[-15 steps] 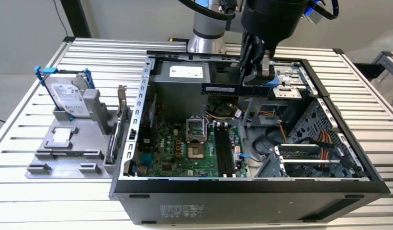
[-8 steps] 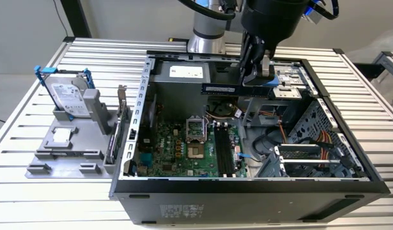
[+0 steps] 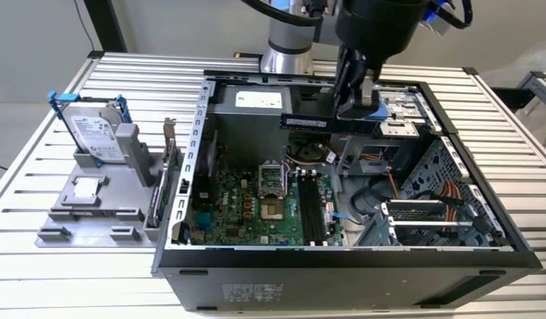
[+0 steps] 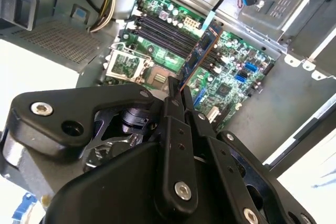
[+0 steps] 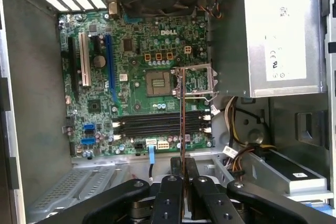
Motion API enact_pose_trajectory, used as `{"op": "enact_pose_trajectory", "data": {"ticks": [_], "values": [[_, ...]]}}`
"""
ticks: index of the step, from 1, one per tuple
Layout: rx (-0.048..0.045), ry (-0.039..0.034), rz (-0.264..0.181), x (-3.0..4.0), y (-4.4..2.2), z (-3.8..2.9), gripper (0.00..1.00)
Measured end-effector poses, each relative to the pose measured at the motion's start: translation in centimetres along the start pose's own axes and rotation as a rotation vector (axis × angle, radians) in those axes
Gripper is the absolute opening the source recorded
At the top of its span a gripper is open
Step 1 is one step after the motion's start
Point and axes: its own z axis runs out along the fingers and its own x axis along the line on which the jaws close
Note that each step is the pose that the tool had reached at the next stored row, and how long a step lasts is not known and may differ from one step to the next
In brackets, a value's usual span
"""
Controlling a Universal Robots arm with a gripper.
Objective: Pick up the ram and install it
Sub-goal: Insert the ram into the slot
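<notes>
Carrying out the transfer step (pick-up done, seating not yet done): gripping the ram (image 3: 306, 121) by one end in the jaws, hovering above the board (image 5: 131, 77), clear of the slots (image 5: 157, 124). Likely calling for lining edge to slot. Showing as a thin, dark, flat stick, edge-on in the first wrist view.

I have the ram (image 3: 306, 121), a long, narrow, flat dark memory stick as thin as a card, pinched by one end in my gripper (image 3: 351, 118), with my fingers closed on its faces. In the exterior view it hangs level in the air over the open grey metal case (image 3: 179, 199), at about twelve o'clock from the green motherboard (image 3: 255, 206), and its free end points to nine o'clock. In both wrist views I see it edge-on, crosswise to the black slots (image 5: 157, 124) and not seated in them.
</notes>
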Motion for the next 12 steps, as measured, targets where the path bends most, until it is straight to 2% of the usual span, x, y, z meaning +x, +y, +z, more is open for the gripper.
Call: {"op": "enact_pose_trajectory", "data": {"ticks": [12], "values": [[0.0051, -0.0031, 0.159, 0.00, 0.00, 0.00, 0.00]]}}
